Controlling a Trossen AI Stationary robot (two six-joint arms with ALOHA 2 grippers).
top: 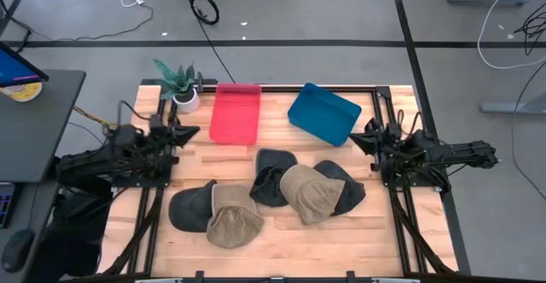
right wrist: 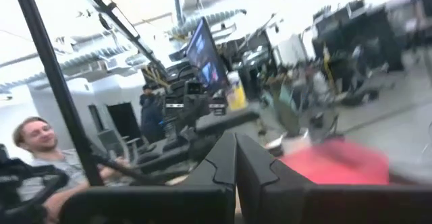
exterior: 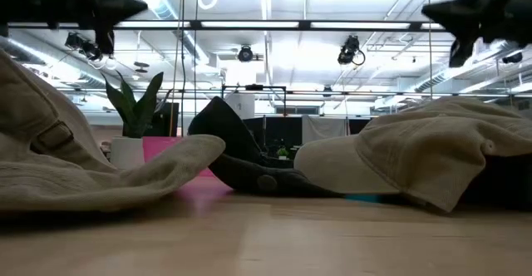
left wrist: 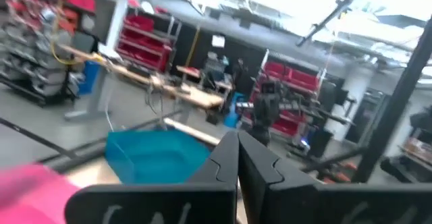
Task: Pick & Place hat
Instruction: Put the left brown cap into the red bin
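Several caps lie on the wooden table in the high view: a dark cap [top: 189, 206] and a tan cap [top: 234, 222] at the near left, a dark cap [top: 273, 176] in the middle, a tan cap [top: 309, 193] over another dark cap [top: 345, 184] at the right. The low view shows a tan cap [exterior: 91, 168] at left, a dark cap [exterior: 241, 155] behind, and a tan cap [exterior: 424, 155] at right. My left gripper [top: 189, 132] [left wrist: 237, 158] is shut, raised at the left edge. My right gripper [top: 358, 138] [right wrist: 235, 158] is shut, raised at the right edge.
A red bin [top: 235, 112] and a blue bin [top: 323, 112] stand along the far edge, and a potted plant [top: 181, 85] stands at the far left corner. A person [right wrist: 40, 146] shows in the room beyond the table in the right wrist view.
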